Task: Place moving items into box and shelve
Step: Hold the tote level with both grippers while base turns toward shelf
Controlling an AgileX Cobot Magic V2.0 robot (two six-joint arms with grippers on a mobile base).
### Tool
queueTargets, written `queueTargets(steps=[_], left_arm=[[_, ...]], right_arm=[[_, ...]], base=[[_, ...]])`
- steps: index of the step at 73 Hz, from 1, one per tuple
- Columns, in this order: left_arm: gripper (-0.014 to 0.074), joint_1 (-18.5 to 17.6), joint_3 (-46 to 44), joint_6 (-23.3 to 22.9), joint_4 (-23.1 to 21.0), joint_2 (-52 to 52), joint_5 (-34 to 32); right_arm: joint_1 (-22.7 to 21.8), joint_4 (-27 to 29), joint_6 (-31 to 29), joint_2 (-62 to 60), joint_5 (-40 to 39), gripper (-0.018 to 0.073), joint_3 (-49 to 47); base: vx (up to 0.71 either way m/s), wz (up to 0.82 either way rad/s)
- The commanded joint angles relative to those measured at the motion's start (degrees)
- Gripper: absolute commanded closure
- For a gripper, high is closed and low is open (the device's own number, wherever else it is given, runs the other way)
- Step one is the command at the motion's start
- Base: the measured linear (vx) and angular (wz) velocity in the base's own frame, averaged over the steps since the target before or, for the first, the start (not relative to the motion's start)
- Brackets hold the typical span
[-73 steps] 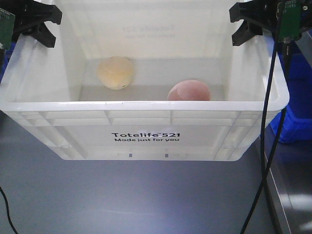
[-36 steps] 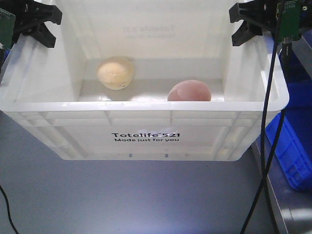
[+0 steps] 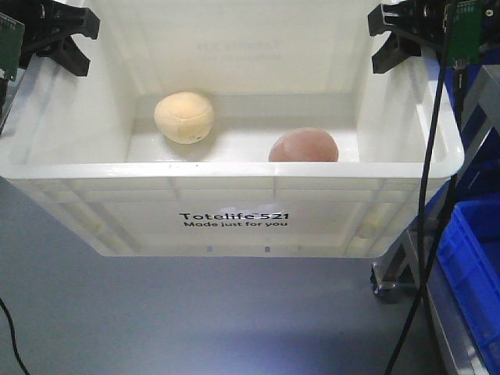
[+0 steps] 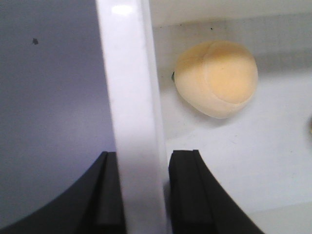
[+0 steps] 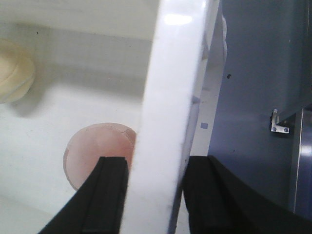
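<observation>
Left gripper (image 4: 144,163): clamped across the left end wall of the large cream-white rectangular plastic crate (image 3: 234,169), one black finger outside, one inside, both flush against the plastic.
Right gripper (image 5: 157,165): closed the same way over the opposite end wall, one finger on each face.
Crate attitude: carried between the two arms, roughly level, printed long side toward the front camera, grey floor (image 3: 195,320) visible beneath.
Long axis: running straight from one gripper to the other, so neither arm nearer; load shared evenly.
Pale cream-yellow round ball (image 3: 183,117): on the crate floor in the left half, toward the far wall, close to the left gripper's inner finger but not touching it.
Pinkish-peach round ball (image 3: 303,146): on the crate floor in the right half, against the near wall, just beside the right gripper's inner finger.
Packing step: judged complete, both items inside and apart from each other.
Destination bearing: grey metal rack leg (image 3: 391,269) and blue plastic bin (image 3: 473,258) lying to the right and below the crate; shelf surface itself not visible.
Coming move: judged the base driving on with both arms still, both ends kept at equal height.
Risk: loose balls likely to roll if tilted.
</observation>
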Motion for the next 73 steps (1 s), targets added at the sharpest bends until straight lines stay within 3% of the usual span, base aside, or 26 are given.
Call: queueTargets(steps=[1, 73], left_arm=[[0.0613, -0.83, -2.52, 0.08, -5.95, -3.07, -6.17], [0.0613, -0.83, -2.52, 0.08, -5.89, -3.07, -6.21]], right_arm=[[0.6, 7.22, -1.37, -3.24, -6.45, 0.057, -2.47], [0.6, 7.22, -1.37, -3.24, -6.45, 0.057, -2.47]], base=[[0.49, -0.04], [0.48, -0.01]])
